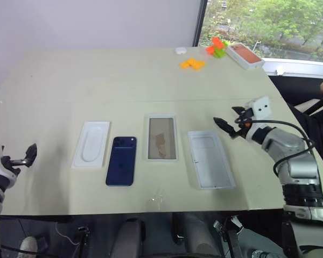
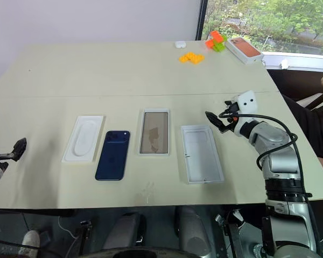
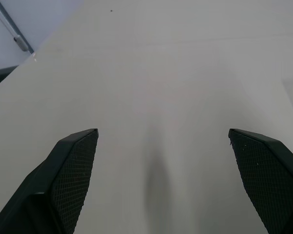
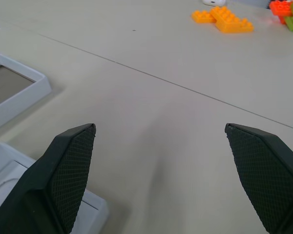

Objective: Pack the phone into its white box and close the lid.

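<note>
While both sets of fingers are spread wide with nothing between them, the right gripper (image 1: 226, 128) is held just above the table (image 1: 97, 80), beside the far right corner of the lid (image 1: 210, 159), and the left gripper (image 1: 28, 156) is kept well apart at the near left edge. Lying inside-up, the lid is seen right of the white box (image 1: 162, 138), whose tan inside is exposed. Left of the box the phone (image 1: 121, 160) is laid flat, back up, with a white moulded insert (image 1: 91, 144) to the left of it. Orange bricks (image 1: 192, 64) are scattered at the far side

Bright daylight from window (image 1: 258, 21); soft shadows; wrist views perhaps slightly blurred.
</note>
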